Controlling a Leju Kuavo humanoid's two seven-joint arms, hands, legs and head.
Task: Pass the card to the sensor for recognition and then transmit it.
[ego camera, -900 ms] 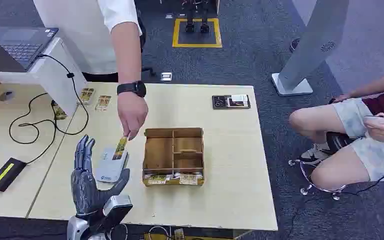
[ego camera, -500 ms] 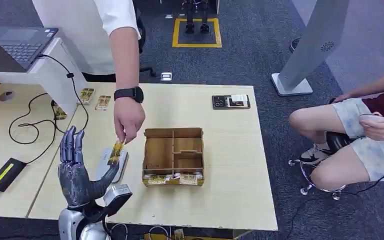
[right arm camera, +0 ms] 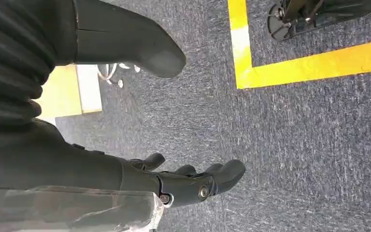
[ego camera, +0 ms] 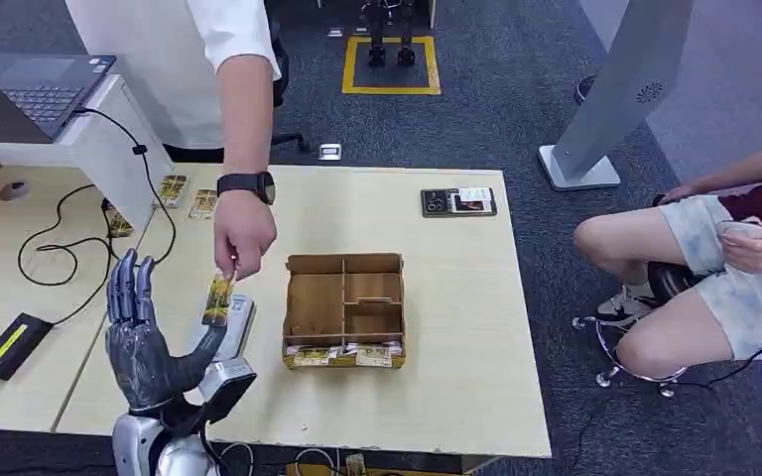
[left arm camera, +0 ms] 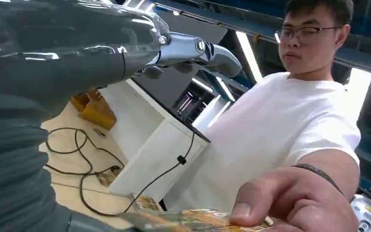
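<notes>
Person's hand (ego camera: 243,235) has brought the yellow patterned card (ego camera: 218,298) closer; left hand (ego camera: 144,342), at its 7 o'clock, waits fingers wide, empty—handover's close.

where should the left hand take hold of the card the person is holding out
Probably the card's free lower half: the person's hand pinches its top edge and it hangs roughly upright. The left hand is open beside it, so close thumb and fingers across its flat faces.

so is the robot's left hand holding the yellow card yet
No, the person's hand pinches the yellow card; the robot's left hand is spread beside it.
</notes>
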